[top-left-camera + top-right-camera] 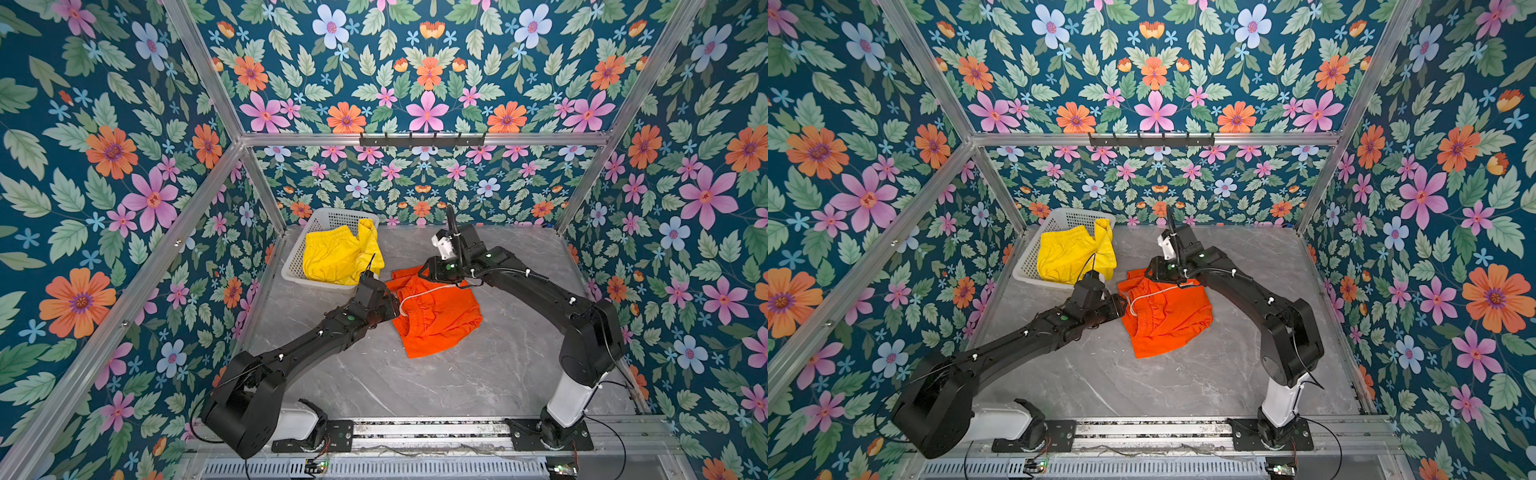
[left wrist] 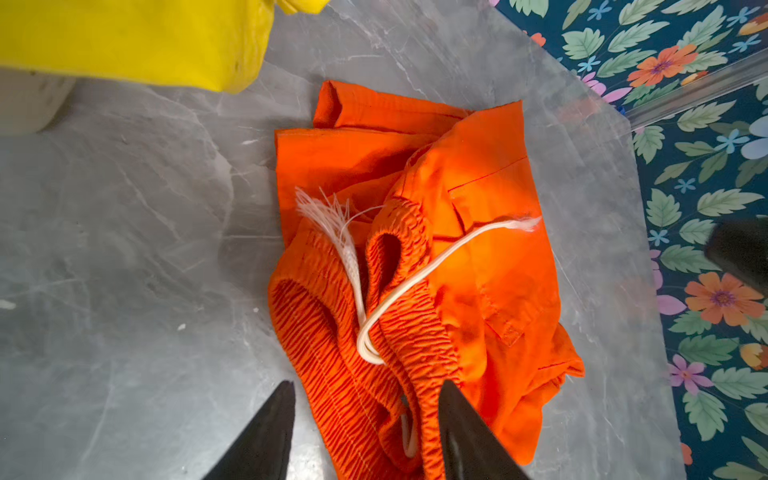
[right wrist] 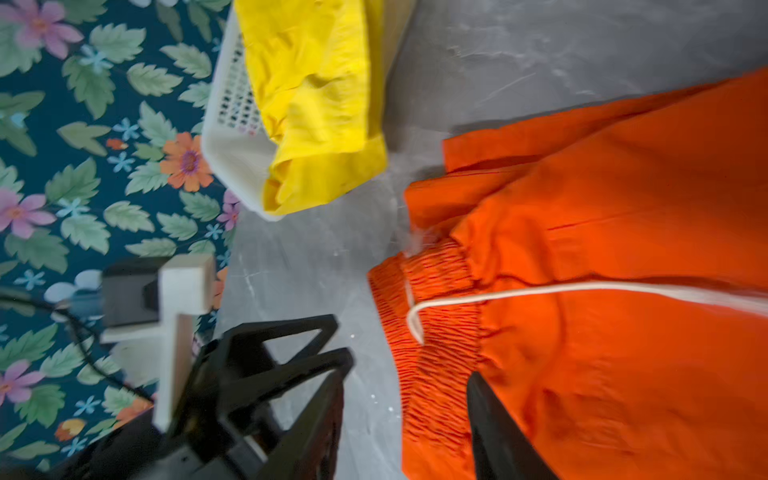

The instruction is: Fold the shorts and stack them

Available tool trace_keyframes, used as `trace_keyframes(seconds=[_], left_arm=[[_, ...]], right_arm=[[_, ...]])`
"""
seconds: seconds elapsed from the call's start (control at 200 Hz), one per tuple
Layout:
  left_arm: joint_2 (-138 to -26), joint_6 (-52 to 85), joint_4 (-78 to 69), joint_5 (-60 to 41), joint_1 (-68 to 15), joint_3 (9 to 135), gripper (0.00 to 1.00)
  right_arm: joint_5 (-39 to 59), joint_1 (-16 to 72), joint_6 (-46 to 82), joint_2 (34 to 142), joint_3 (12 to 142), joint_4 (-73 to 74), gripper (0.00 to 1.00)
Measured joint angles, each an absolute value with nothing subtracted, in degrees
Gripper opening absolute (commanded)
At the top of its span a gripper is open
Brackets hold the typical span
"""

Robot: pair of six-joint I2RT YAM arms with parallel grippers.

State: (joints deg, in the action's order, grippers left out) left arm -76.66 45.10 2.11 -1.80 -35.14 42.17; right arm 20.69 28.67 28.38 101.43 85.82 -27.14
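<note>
Orange shorts (image 1: pixel 436 316) lie crumpled on the bench (image 1: pixel 457 382), limp and light. The left end effector (image 2: pixel 368 386) and right end effector (image 3: pixel 409 382), both spread, hover above the shorts, the gathered waistband (image 2: pixel 328 332) probably the surest hold. Yellow shorts (image 1: pixel 332 257) slump in the basket (image 1: pixel 291 266).

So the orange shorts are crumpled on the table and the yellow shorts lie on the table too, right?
Not quite: the yellow shorts sit in the white basket, as both top views show. The orange shorts are crumpled on the table.

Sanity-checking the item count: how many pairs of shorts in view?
2. Orange shorts lie crumpled on the table; yellow shorts sit in the white perforated basket, spilling over its rim. Anything beneath the yellow pair is hidden.
</note>
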Motion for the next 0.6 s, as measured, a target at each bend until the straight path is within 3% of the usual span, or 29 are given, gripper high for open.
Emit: trace_keyframes(seconds=[0.22, 0.445, 0.6], left_arm=[[-82.06, 48.01, -4.73, -5.43, -35.09, 40.62, 0.62], [-91.92, 49.52, -8.16, -7.86, -35.09, 42.61, 0.47], [-95.59, 48.9, -8.05, -7.49, -35.09, 43.77, 0.41]], right_arm=[[22.81, 15.4, 26.33, 104.18, 79.37, -29.02, 0.61], [28.47, 8.91, 22.13, 111.13, 79.07, -29.74, 0.62], [32.91, 6.87, 19.86, 115.28, 80.14, -29.43, 0.61]])
